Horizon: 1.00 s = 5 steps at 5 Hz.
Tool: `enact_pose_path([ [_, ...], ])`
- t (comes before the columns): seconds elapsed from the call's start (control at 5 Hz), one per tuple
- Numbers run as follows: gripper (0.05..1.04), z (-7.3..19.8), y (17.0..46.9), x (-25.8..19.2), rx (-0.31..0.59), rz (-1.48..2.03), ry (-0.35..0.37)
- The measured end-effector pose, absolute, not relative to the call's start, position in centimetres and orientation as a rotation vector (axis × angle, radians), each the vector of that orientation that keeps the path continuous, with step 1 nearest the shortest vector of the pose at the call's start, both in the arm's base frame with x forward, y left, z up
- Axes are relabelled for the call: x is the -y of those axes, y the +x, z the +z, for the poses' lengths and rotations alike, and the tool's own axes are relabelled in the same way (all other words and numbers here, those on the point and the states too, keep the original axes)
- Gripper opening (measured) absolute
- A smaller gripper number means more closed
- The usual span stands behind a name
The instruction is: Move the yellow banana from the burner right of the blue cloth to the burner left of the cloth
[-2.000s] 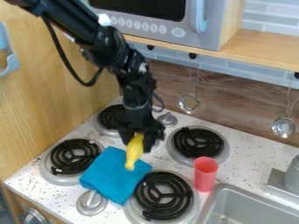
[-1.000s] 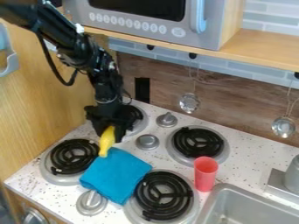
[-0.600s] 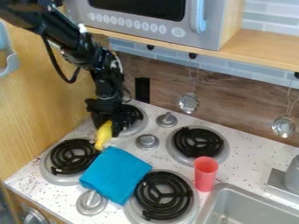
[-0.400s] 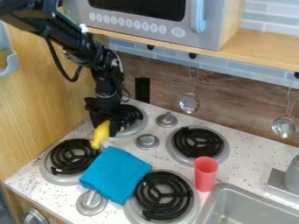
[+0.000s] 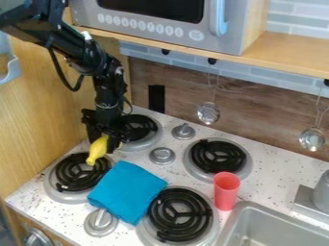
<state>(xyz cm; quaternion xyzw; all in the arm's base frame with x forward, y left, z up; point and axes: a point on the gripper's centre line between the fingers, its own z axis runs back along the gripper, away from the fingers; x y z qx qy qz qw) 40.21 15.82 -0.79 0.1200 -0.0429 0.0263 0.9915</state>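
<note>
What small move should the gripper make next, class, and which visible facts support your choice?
Probably a slight, careful lowering: the gripper holds the yellow toy tilted, its free end pointing down over the front-left burner and showing apart from the blue cloth. How much gap remains beneath is hard to tell, so I would go slowly.

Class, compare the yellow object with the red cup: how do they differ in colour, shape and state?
The yellow object is yellow, while the cup is pinkish red. The yellow object is rounded and narrows towards its lower end; the cup is a straight-sided tumbler. The yellow object hangs tilted at the black tool, whereas the cup stands upright beside the sink. Each is a single plain colour.
</note>
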Motion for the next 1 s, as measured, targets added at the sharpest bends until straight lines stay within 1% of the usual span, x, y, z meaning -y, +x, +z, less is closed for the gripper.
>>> enact_pose_path([
  [0.2,0.821,-1.2,39.9,-16.2,0.04,0.074,0.258],
  [0.4,1.013,-1.6,39.7,-16.1,0.04,0.089,0.262],
  [0.6,1.01,-2.0,38.5,-15.7,0.024,0.073,0.274],
  [0.8,1.009,0.4,38.5,-13.9,0.092,0.032,0.282],
  [1.0,1.01,2.2,38.6,-10.8,0.149,-0.043,0.249],
])
